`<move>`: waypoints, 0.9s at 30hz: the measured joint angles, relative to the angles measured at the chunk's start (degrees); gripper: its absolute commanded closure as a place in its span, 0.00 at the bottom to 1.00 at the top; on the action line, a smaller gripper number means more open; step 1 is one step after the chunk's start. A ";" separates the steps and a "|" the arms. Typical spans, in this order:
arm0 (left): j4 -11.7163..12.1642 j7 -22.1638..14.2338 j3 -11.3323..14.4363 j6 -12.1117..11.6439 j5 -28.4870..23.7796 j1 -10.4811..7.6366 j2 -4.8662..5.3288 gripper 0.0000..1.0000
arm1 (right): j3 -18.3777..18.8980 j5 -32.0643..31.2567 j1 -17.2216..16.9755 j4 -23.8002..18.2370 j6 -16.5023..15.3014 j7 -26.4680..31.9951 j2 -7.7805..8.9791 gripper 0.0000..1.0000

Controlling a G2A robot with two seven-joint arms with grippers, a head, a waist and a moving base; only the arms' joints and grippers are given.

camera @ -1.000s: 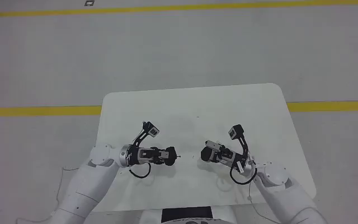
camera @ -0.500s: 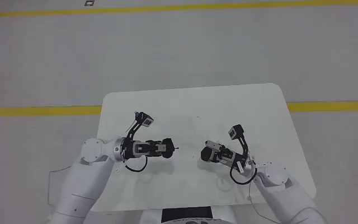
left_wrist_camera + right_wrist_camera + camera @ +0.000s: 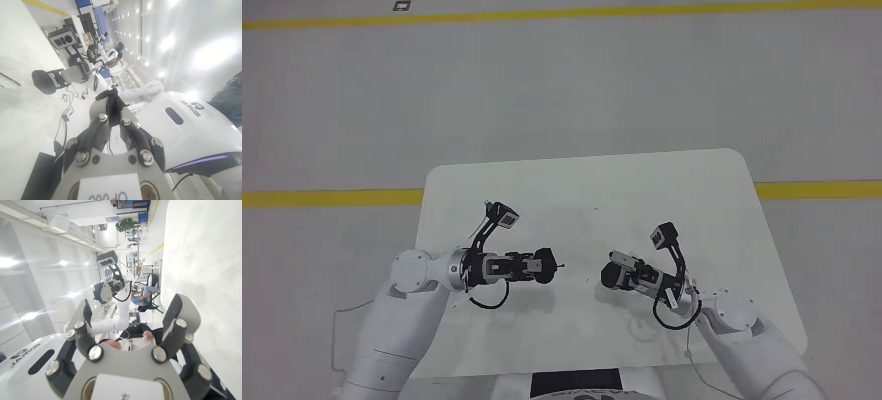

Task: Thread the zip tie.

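Note:
My left gripper (image 3: pixel 548 266) hovers over the middle-left of the white table (image 3: pixel 692 190), shut on a small black zip tie (image 3: pixel 558 266) whose tip pokes out toward the other arm. In the left wrist view the fingers (image 3: pixel 98 111) pinch the crumpled black zip tie (image 3: pixel 110 93) at their tips. A short gap away, facing it, my right gripper (image 3: pixel 608 272) stands open. Nothing lies between its two pads (image 3: pixel 174 308) in the right wrist view, where the left gripper (image 3: pixel 104 292) shows farther off.
The table's near edge runs just behind both arms. Yellow floor lines (image 3: pixel 332 197) pass beyond the table's sides. A thin dark line (image 3: pixel 10 79) lies on the table surface in the left wrist view.
My left gripper has shifted slightly away from the table's near edge and its wrist has turned, still holding the zip tie. The right arm has not moved.

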 measured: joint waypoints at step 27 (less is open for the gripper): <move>0.00 0.00 0.00 0.00 0.00 0.00 0.00 1.00 | 4.50 -34.11 0.96 -13.38 14.34 6.74 3.00 0.00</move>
